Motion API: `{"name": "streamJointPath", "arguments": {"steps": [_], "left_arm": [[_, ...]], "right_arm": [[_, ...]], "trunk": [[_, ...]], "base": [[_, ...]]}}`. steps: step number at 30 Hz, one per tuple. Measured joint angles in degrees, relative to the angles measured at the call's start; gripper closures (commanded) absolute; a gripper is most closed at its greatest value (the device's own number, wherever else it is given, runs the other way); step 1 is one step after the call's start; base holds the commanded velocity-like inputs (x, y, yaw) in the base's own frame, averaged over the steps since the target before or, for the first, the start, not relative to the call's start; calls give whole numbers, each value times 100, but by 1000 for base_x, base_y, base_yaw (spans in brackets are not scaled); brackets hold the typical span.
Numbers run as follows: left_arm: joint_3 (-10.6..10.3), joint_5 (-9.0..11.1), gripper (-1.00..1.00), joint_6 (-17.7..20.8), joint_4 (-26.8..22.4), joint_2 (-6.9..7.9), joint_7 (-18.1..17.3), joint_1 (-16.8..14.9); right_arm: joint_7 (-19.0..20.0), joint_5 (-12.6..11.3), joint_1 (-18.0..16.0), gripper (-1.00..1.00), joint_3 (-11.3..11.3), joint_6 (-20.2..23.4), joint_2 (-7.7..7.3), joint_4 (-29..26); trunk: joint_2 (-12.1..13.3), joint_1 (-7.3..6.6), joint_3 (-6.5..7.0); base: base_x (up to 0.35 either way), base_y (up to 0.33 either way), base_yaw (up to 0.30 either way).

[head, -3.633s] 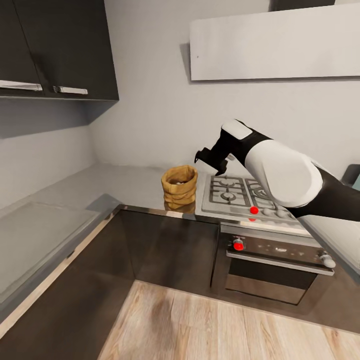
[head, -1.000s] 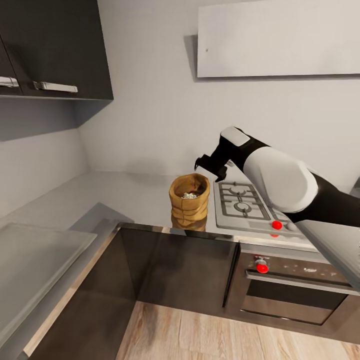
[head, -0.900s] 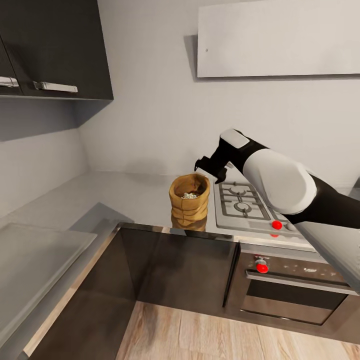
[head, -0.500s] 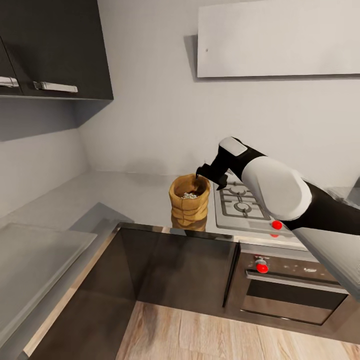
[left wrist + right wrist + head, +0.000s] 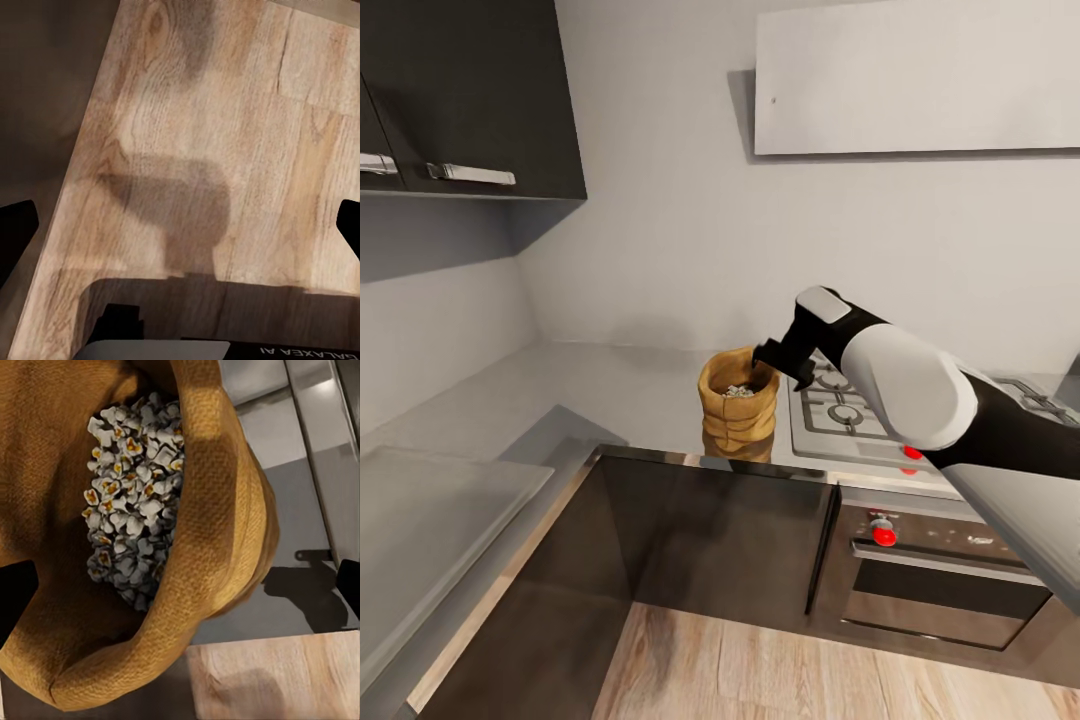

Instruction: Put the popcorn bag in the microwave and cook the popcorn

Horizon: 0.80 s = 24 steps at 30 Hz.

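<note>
Surface (image 5: pixel 610 385) runs along the back wall, hob (image 5: pixel 840 405) at its right end, oven (image 5: pixel 950 575) below. Bag (image 5: pixel 738 400) stands upright on the surface, just beside the hob's left edge, mouth up. So its long axis looks vertical.

Right tool (image 5: pixel 778 357) sits at about 1 o'clock from the bag's mouth, over the rim's right side; touching or just clear, can't tell. Right wrist view looks straight down into the bag (image 5: pixel 217 510), popcorn (image 5: pixel 131 495) heaped inside, tool tips wide apart, at the frame's opposite edges. Rim wall lies between them.

Left tool (image 5: pixel 180 225) is also wide, over bare wood floor (image 5: pixel 225 112), well apart from the bag. Right arm is the nearer one.
</note>
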Motion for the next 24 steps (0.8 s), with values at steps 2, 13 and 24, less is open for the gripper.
{"name": "streamJointPath", "arguments": {"steps": [2, 13, 24], "left_arm": [[0, 0, -100, -2, 0, 0, 0, 0], [0, 0, -100, -1, 0, 0, 0, 0], [0, 0, -100, -1, 0, 0, 0, 0]], "right_arm": [[-24, 4, 9, -100, 6, -4, 0, 1], [-130, 38, 84, -100, 8, -33, 0, -8], [-99, 33, 99, -100, 10, -24, 0, -7]], "trunk": [[0, 0, 0], [0, 0, 0], [0, 0, 0]], "base": [[0, 0, 0], [25, 0, 0], [20, 0, 0]]}}
